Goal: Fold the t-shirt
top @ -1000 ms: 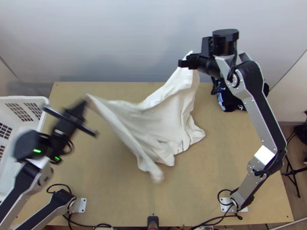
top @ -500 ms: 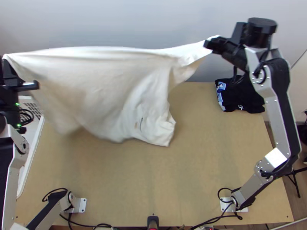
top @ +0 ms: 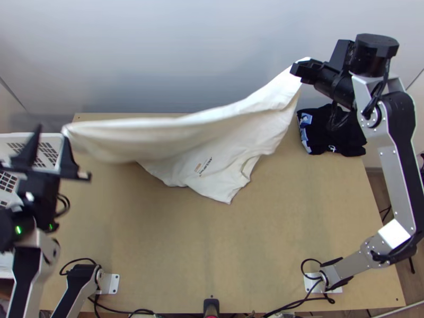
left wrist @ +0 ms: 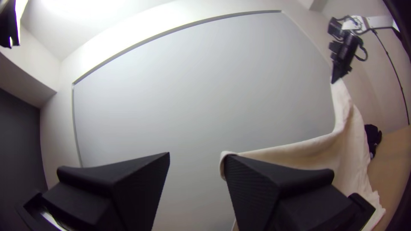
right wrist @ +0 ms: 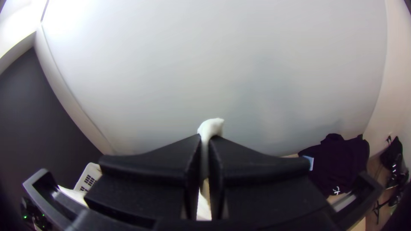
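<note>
The white t-shirt [top: 233, 132] hangs stretched above the back of the table in the top view, its lower part with small print drooping. At the back left, my left gripper [top: 51, 140] is open; the shirt's left end lies against one finger. In the left wrist view, my left gripper [left wrist: 197, 156] stands wide apart, with the shirt [left wrist: 317, 152] touching one fingertip. My right gripper [top: 298, 69], high at the back right, is shut on a corner of the shirt. The right wrist view has that white corner [right wrist: 210, 127] pinched in my right gripper [right wrist: 208, 139].
A white basket [top: 47, 139] stands at the left, partly behind the left arm. Dark folded clothing [top: 331, 132] lies at the table's back right corner. The wooden table [top: 212, 249] is bare in front of the shirt.
My left gripper moved left with the shirt's end, then back toward the table; its fingers now stand open. The right gripper moved right, still holding its corner. The stretched shirt has sunk on the left.
</note>
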Action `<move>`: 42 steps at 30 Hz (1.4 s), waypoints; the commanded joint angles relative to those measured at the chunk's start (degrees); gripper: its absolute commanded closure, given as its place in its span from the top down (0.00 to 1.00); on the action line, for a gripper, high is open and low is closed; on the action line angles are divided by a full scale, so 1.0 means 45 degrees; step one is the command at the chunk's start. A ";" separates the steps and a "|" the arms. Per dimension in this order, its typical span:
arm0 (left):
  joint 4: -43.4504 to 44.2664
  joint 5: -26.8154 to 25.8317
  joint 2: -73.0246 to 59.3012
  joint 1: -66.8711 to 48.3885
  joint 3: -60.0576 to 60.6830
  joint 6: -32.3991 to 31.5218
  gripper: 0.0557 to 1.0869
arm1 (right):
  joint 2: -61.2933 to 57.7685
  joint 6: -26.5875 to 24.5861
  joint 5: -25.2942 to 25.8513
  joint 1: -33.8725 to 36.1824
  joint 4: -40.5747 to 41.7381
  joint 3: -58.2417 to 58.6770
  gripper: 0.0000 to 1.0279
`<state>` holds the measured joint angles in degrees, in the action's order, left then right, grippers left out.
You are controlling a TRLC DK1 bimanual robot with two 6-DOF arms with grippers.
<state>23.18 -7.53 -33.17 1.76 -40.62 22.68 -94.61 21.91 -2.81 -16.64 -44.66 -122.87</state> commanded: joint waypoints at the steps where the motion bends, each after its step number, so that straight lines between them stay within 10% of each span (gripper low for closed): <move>1: -0.1381 -0.0397 0.3230 -0.2071 0.2464 0.2246 0.61 | 0.0731 0.0033 -0.0333 -0.0501 -0.0075 0.0859 0.04; 10: -0.6733 -0.5573 0.7410 -0.2266 0.3636 0.7363 0.57 | 0.1317 0.0014 -0.0372 -0.0579 -0.0094 0.1855 0.04; 22: -0.7358 -1.0378 0.6707 -0.2559 0.3441 1.0430 0.58 | 0.1434 0.0346 -0.0821 -0.0598 -0.0094 0.2636 0.04; 31: -1.0717 -1.0143 0.4402 -0.2559 0.3675 1.6445 0.58 | 0.1473 0.0580 -0.0997 -0.0598 -0.0075 0.2949 0.17; 42: -1.2495 -0.6510 0.1648 -0.2891 0.4671 1.8828 0.58 | 0.1297 0.0521 -0.1075 -0.0754 0.0082 0.3613 0.17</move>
<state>-27.99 -44.34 -19.14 -9.58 -21.10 102.06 -87.96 24.23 -7.49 -19.51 -44.66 -107.79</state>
